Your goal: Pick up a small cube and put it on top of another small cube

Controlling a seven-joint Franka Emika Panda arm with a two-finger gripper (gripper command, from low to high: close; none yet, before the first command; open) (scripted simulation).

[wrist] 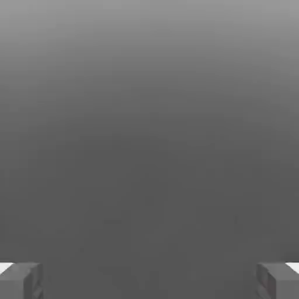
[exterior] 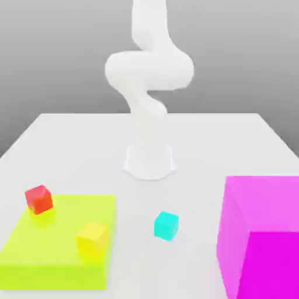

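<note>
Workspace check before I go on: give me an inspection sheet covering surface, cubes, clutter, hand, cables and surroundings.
Surface: white tabletop, flat.
Job's things: small red cube and small yellow cube both sit on the flat lime-green slab; small cyan cube sits on the tabletop, apart from the others.
Clutter: large magenta block at the exterior view's right.
Hand: hand open, fingers wide apart, nothing between them.
Cables: nothing seen.
Surroundings: plain grey backdrop.
</note>
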